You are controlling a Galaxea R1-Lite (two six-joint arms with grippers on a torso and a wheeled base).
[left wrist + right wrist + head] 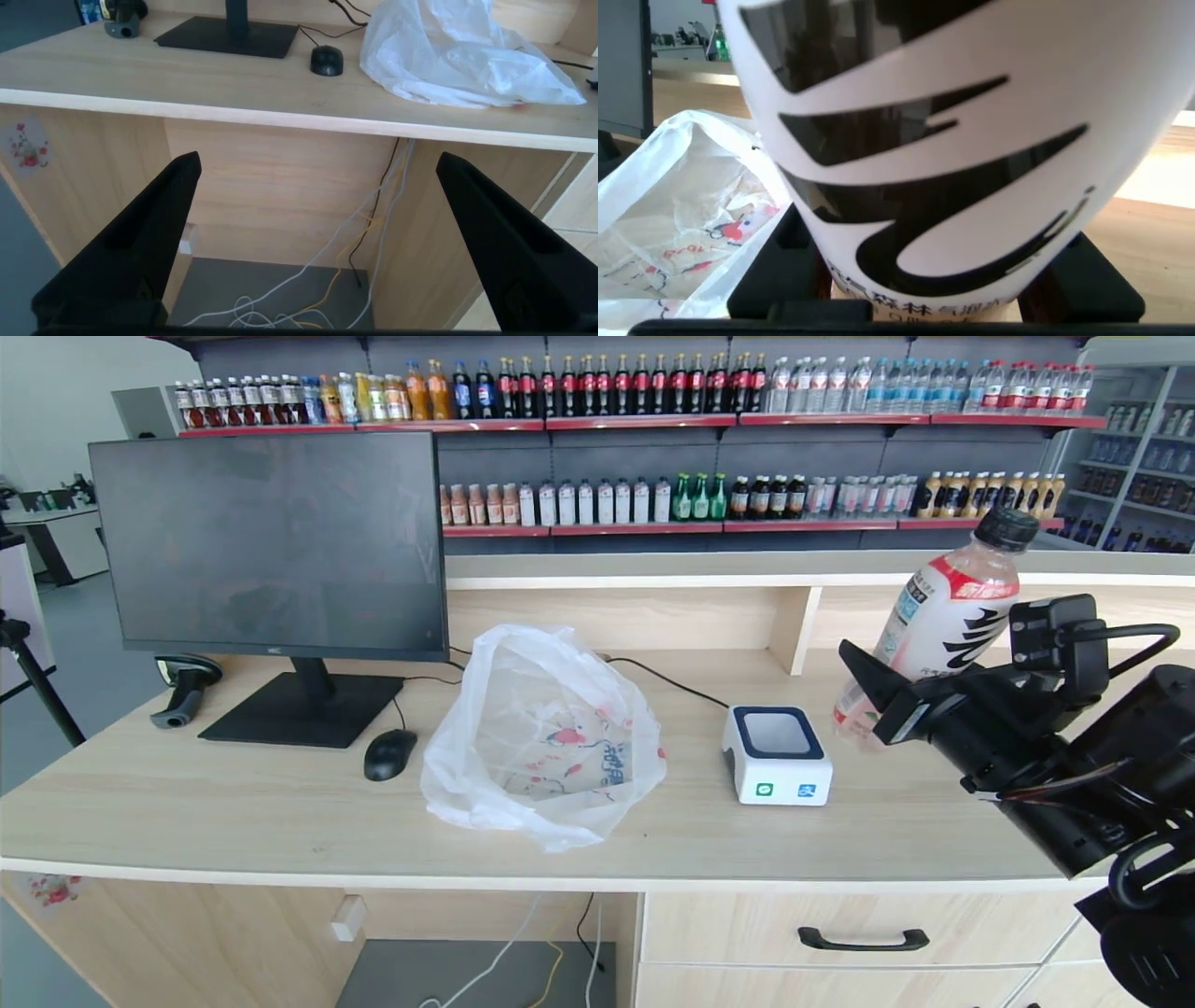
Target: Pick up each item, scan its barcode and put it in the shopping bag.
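My right gripper (882, 705) is shut on a drink bottle (943, 616) with a white label, black stripes and a dark cap. It holds the bottle tilted above the counter, just right of the white barcode scanner (777, 753). Up close, the bottle (952, 140) has the gripper's dark fingers (771, 280) on either side of it. The clear plastic shopping bag (546, 733) lies open on the counter left of the scanner. My left gripper (313, 243) hangs open in front of the counter edge, with nothing between its fingers. The bag (458, 51) lies on the counter beyond it.
A black monitor (271, 546), a mouse (389, 753) and a handheld scanner (184, 686) stand on the counter's left. A cable runs behind the bag. Shelves of bottles (653, 392) line the back wall. Loose cables (364, 252) hang under the counter.
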